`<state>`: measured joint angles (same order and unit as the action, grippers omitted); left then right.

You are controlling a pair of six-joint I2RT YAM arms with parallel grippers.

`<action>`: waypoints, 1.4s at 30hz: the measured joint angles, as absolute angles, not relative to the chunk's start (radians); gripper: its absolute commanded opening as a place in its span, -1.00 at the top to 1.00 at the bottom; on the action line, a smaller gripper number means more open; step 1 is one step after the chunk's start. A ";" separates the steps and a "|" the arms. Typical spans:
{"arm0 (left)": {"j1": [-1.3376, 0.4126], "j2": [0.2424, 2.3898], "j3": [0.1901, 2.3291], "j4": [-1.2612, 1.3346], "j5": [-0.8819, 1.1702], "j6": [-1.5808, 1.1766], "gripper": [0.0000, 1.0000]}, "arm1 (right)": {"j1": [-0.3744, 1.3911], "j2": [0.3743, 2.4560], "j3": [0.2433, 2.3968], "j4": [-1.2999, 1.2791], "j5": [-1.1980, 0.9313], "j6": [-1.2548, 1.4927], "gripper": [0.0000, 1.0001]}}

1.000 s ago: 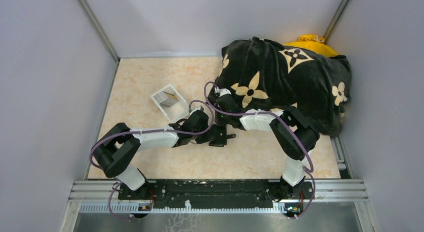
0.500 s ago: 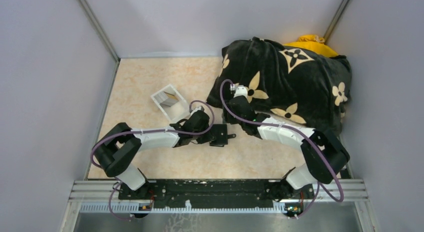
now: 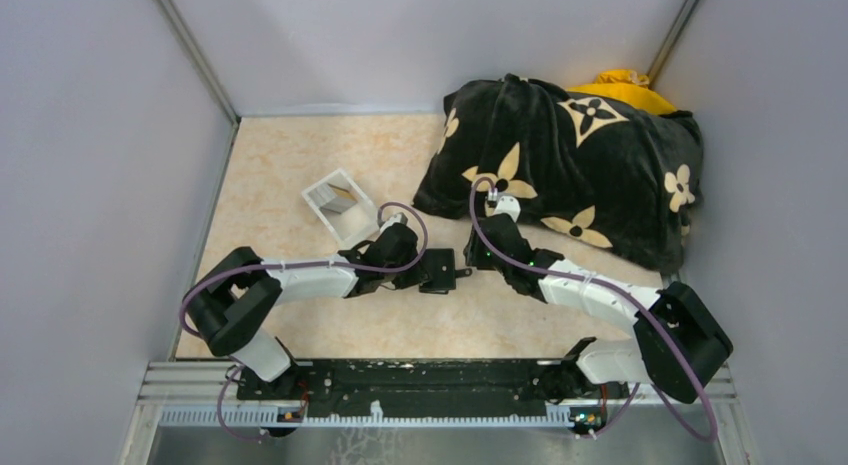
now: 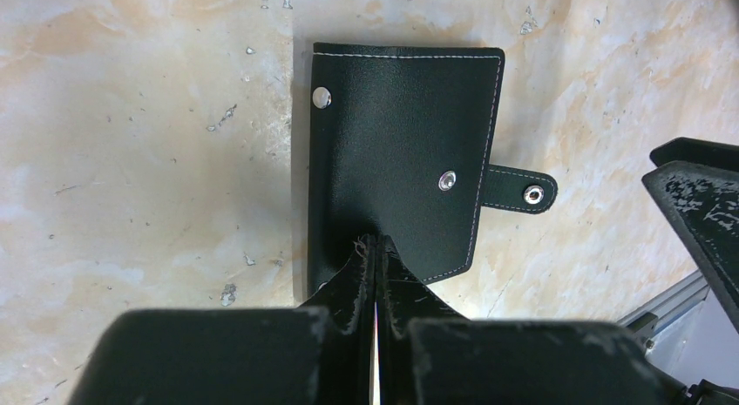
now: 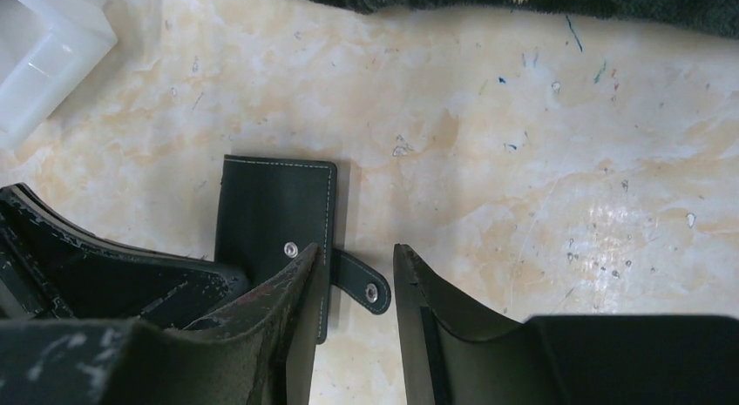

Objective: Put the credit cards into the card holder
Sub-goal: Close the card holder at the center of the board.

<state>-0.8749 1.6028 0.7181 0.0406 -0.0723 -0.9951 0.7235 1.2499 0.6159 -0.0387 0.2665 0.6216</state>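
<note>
The left gripper [image 4: 376,244] is closed right down, its two black fingers pressed together with only a hairline between them. The tips sit on the near edge of the card holder [image 4: 401,135]. From where I stand I cannot tell whether they are nipping the cover or only resting on it.

The card holder lies folded shut and flat on the pale marbled table [image 3: 300,165], in the middle of the workspace between the two arms. It is black with light stitching along its edges. Its short strap tab [image 4: 521,190] sticks out to the side, unfastened, with a metal snap at its end, and a matching snap shows on the cover.

The right gripper [image 5: 355,250] comes in from the other side with its fingers held apart. The strap tab lies in the gap between them, touching neither finger as far as I can see. One fingertip [image 5: 305,266] hangs over the holder's edge beside the cover snap, the other over bare table.

A pale grey plastic box [image 3: 340,207] sits behind the left arm, well apart from the holder. The big black flower-patterned cushion [image 3: 580,155] fills the far right corner, with something yellow [image 3: 622,83] showing behind it.
</note>
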 measured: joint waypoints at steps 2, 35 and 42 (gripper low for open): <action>-0.875 1.602 0.717 0.041 -0.072 -0.995 1.00 | 0.723 1.250 0.616 -0.048 0.257 0.632 0.27; -0.876 1.599 0.708 0.054 -0.075 -1.002 1.00 | 0.723 1.255 0.515 -0.007 0.161 0.739 0.48; -0.876 1.599 0.708 0.054 -0.075 -1.002 1.00 | 0.708 1.261 0.491 0.021 0.148 0.746 0.48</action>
<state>-0.8757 1.5986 0.7078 0.0544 -0.0750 -1.0023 0.7078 1.2606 0.4911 0.0208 0.1478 0.7460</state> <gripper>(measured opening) 0.004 0.264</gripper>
